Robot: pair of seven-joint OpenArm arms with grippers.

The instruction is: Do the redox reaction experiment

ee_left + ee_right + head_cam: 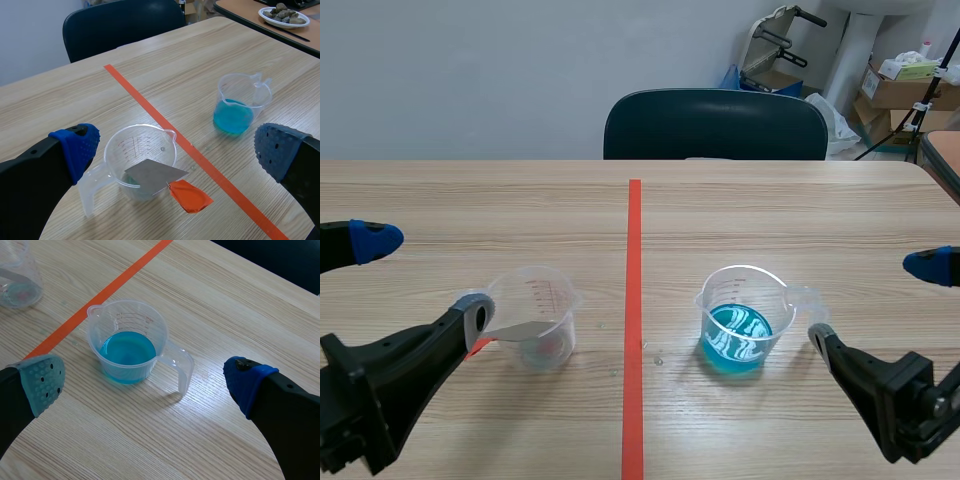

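**Scene view.** On the counter, the clear cup stands at 9 o'clock from the orange tape line. The cup of blue liquid stands at 3 o'clock from this line. A grey metal strip leans inside the clear cup. Its long axis runs toward 8 o'clock, and its orange end sticks out over the rim, just beside the lower finger of the left pincer. The fingers of this pincer are apart. The right pincer is also spread and holds nothing; it is near the blue cup and well apart from the strip.

**Left wrist view.** Taking 12 o'clock as straight ahead of the left pincer, the clear cup sits between the fingers, slightly toward 10 o'clock. The strip points its orange end back toward the pincer. The blue cup lies at about 1 o'clock, past the tape.

**Right wrist view.** The blue cup stands just ahead of the spread right pincer, at 11 o'clock.

The left arm is probably the one to take the strip.
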